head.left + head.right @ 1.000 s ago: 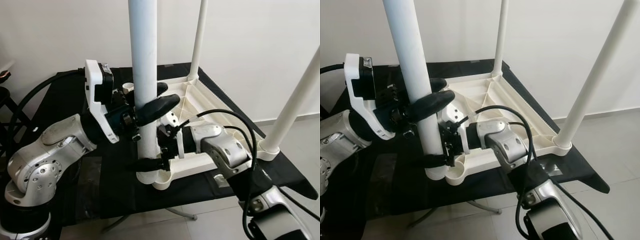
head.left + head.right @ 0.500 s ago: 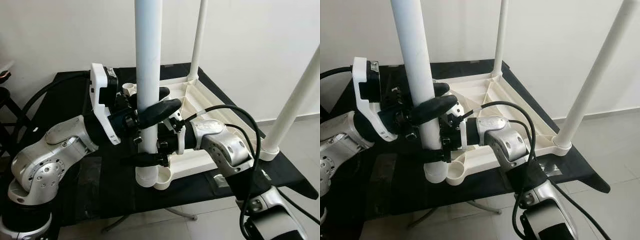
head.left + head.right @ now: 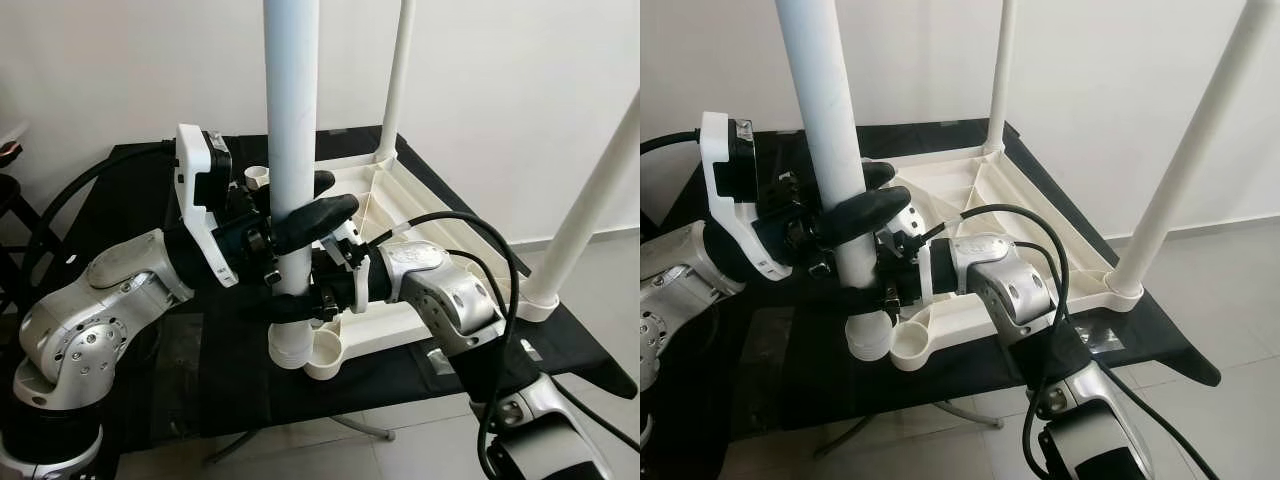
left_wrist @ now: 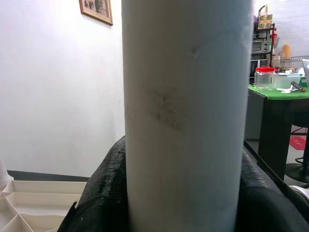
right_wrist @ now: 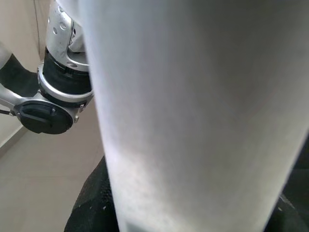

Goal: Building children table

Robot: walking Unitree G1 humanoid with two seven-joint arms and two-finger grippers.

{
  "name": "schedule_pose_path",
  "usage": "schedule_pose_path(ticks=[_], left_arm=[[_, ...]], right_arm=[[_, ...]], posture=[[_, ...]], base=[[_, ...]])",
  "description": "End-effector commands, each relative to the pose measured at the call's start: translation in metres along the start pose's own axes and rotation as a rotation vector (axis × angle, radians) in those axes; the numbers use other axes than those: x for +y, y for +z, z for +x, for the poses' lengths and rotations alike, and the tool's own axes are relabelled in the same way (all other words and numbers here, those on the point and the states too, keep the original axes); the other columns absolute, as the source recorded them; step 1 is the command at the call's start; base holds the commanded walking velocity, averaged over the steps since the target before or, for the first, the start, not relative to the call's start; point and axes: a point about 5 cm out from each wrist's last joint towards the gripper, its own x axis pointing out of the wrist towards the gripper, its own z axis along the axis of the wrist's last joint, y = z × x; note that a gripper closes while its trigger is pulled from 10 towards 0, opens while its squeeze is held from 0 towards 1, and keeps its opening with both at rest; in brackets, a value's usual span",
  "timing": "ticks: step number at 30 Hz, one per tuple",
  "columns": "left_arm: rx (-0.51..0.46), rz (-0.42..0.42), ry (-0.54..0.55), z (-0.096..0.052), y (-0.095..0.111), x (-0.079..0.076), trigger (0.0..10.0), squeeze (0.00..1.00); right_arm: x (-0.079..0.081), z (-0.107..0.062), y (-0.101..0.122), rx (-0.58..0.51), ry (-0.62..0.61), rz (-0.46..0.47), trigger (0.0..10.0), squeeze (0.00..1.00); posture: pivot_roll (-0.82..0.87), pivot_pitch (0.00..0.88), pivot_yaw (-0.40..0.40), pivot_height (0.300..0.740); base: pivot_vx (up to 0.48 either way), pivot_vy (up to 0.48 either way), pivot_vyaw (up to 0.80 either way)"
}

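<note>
The left gripper [image 3: 300,215] is being kept clenched on the leg [image 3: 290,150], its black fingers [image 3: 865,207] wrapped around the white tube at about mid-height of what is seen. Below it, the right gripper [image 3: 300,305] is also being kept clenched on the same leg, close to its lower end. In both wrist views the tube is being pressed between the dark finger pads [image 4: 104,193], very near to the camera.

The leg is being held nearly upright. Its open lower end [image 3: 869,338] is being held just beside the round corner socket [image 3: 912,345] of the tabletop [image 3: 400,200], at the socket's left side, and it is not seated inside it; whether the two are touching cannot be told.

The tabletop is lying upside down on a black table [image 3: 150,190], with its ribbed underside being shown. Two other legs are already being carried by it: one at the far corner [image 3: 397,80] and one at the right corner [image 3: 590,210], both standing upright in their sockets. A white wall [image 3: 500,90] is being seen behind the table.
</note>
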Motion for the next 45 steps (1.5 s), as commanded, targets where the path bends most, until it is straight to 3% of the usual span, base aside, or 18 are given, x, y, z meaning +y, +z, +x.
schedule_pose_path(ticks=[1, 2, 3, 5, 6, 16, 17, 20, 21, 26, 28, 29, 30, 32, 33, 38, 41, 45], left_arm=[[-0.014, -0.016, -0.059, 0.010, -0.001, -0.007, 0.0, 0.00], [-0.020, -0.013, -0.052, 0.010, 0.000, -0.006, 0.0, 0.00], [-0.025, -0.009, -0.037, 0.009, 0.000, -0.004, 3.1, 0.13], [-0.027, -0.006, -0.027, 0.009, 0.001, -0.003, 3.1, 0.13], [-0.035, -0.014, -0.004, 0.007, 0.001, 0.000, 10.0, 1.00], [-0.052, -0.008, 0.128, -0.010, 0.001, 0.012, 10.0, 1.00], [-0.041, 0.001, 0.203, -0.022, -0.002, 0.018, 10.0, 1.00], [-0.038, 0.003, 0.244, -0.030, -0.003, 0.020, 10.0, 1.00], [-0.036, 0.005, 0.320, -0.044, -0.004, 0.024, 10.0, 1.00], [-0.036, 0.011, 0.398, -0.057, -0.005, 0.028, 10.0, 1.00], [-0.038, 0.022, 0.499, -0.068, -0.006, 0.034, 10.0, 1.00], [-0.022, 0.040, 0.631, -0.081, -0.010, 0.041, 10.0, 1.00], [-0.007, 0.045, 0.730, -0.091, -0.015, 0.045, 10.0, 1.00], [-0.007, 0.045, 0.730, -0.091, -0.015, 0.045, 10.0, 1.00], [0.012, 0.045, 0.790, -0.097, -0.021, 0.046, 10.0, 0.00], [0.100, 0.022, 0.849, -0.100, -0.048, 0.032, 10.0, 0.00], [0.217, -0.013, 0.926, -0.099, -0.086, 0.006, 10.0, 0.00], [0.251, -0.029, 0.977, -0.100, -0.098, -0.004, 10.0, 0.00]], right_arm=[[0.002, 0.016, 0.005, 0.001, 0.017, -0.030, 0.0, 0.00], [0.001, 0.016, 0.005, 0.000, 0.008, -0.029, 0.0, 0.00], [0.000, 0.015, 0.006, -0.002, -0.004, -0.028, 0.0, 0.00], [-0.001, 0.015, 0.006, -0.004, -0.011, -0.028, 0.0, 0.00], [-0.003, 0.014, 0.006, -0.007, -0.032, -0.027, 0.0, 0.00], [-0.023, 0.000, 0.010, -0.034, -0.222, -0.020, 0.0, 0.00], [-0.030, -0.013, 0.013, -0.041, -0.278, -0.020, 0.0, 0.00], [-0.033, -0.020, 0.015, -0.040, -0.307, -0.024, 0.0, 0.00], [-0.038, -0.033, 0.018, -0.037, -0.353, -0.033, 0.0, 0.00], [-0.040, -0.043, 0.021, -0.036, -0.388, -0.043, 0.0, 0.00], [-0.041, -0.050, 0.024, -0.040, -0.406, -0.044, 0.0, 0.00], [-0.037, -0.056, 0.024, -0.029, -0.382, -0.051, 3.6, 0.00], [-0.031, -0.059, 0.024, -0.017, -0.341, -0.063, 10.0, 0.00], [-0.031, -0.059, 0.024, -0.017, -0.341, -0.063, 10.0, 0.00], [-0.026, -0.061, 0.023, -0.007, -0.300, -0.063, 10.0, 0.00], [-0.010, -0.067, 0.017, 0.041, -0.172, -0.053, 10.0, 0.00], [-0.004, -0.075, 0.012, 0.076, -0.132, -0.046, 10.0, 0.00], [-0.003, -0.072, 0.014, 0.055, -0.135, -0.050, 10.0, 0.00]], posture=[[-0.01, 0.000, 0.022, 0.740], [-0.01, 0.000, 0.022, 0.740], [-0.01, 0.002, 0.022, 0.740], [-0.01, 0.002, 0.022, 0.740], [-0.01, 0.003, 0.022, 0.740], [-0.01, 0.015, 0.020, 0.740], [-0.01, 0.023, 0.020, 0.740], [-0.01, 0.030, 0.020, 0.740], [-0.01, 0.037, 0.019, 0.740], [-0.01, 0.046, 0.020, 0.740], [-0.01, 0.055, 0.022, 0.740], [-0.01, 0.064, 0.024, 0.740], [0.00, 0.075, 0.027, 0.740], [0.00, 0.075, 0.027, 0.740], [0.00, 0.075, 0.027, 0.740], [-0.01, 0.123, 0.038, 0.740], [-0.01, 0.170, 0.048, 0.740], [-0.01, 0.192, 0.053, 0.740]], base=[[0.000, 0.000, 0.00], [0.000, 0.000, 0.00], [0.000, 0.000, 0.00], [0.000, 0.000, 0.00], [0.000, 0.000, 0.00], [0.000, 0.000, 0.00], [0.000, 0.000, 0.00], [0.000, 0.000, 0.00], [0.000, 0.000, 0.00], [0.000, 0.000, 0.00], [0.000, 0.000, 0.00], [0.000, 0.000, 0.00], [0.000, 0.000, 0.00], [0.000, 0.000, 0.00], [0.000, 0.000, 0.00], [0.000, 0.000, 0.00], [0.000, 0.000, 0.00], [0.000, 0.000, 0.00]])
